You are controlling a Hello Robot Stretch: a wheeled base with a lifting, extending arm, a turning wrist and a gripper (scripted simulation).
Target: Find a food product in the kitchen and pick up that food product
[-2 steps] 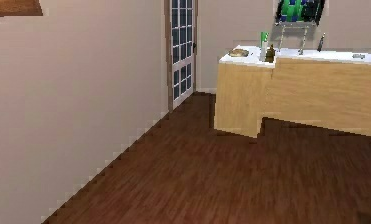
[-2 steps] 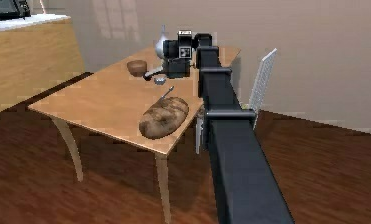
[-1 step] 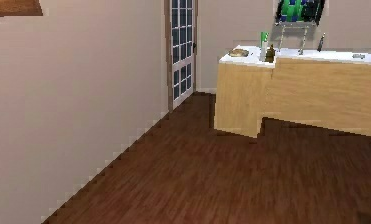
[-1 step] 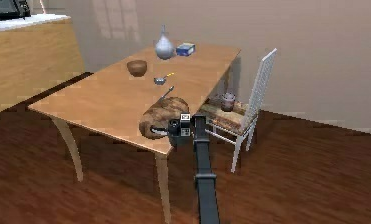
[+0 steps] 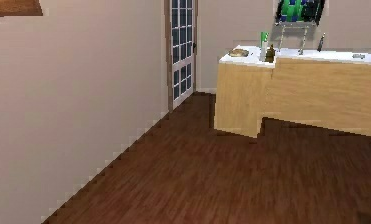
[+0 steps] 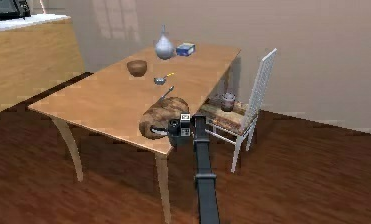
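A brown, crusty, rounded loaf of bread (image 6: 158,117) lies at the near edge of the light wooden dining table (image 6: 98,95), close to the corner nearest the robot. The dark hand (image 6: 174,130) sits right at the loaf's end, at the tip of the dark square arm (image 6: 203,185) that rises from the bottom of the arm side view. With the loaf lying on the table at the hand, I cannot tell whether the hand grips it or holds anything at all.

Farther out on the same table stand a small brown round bowl (image 6: 137,68), a pale grey-blue bulbous vase (image 6: 164,45) and, just beside the vase, a small blue box (image 6: 185,47). Between the bowl and the loaf lies a thin small object (image 6: 165,79), perhaps a utensil.

A white wooden chair with a woven seat (image 6: 255,85) stands at the table's right long side, with a small dark pot-like thing (image 6: 228,101) on its seat.

In the forward view, a pale wooden kitchen unit (image 5: 293,95) carries a green bottle (image 5: 263,39) and a rack of green items (image 5: 293,12). A white glass-paned door (image 5: 183,50) stands beyond it, above dark brown plank flooring (image 5: 193,170).
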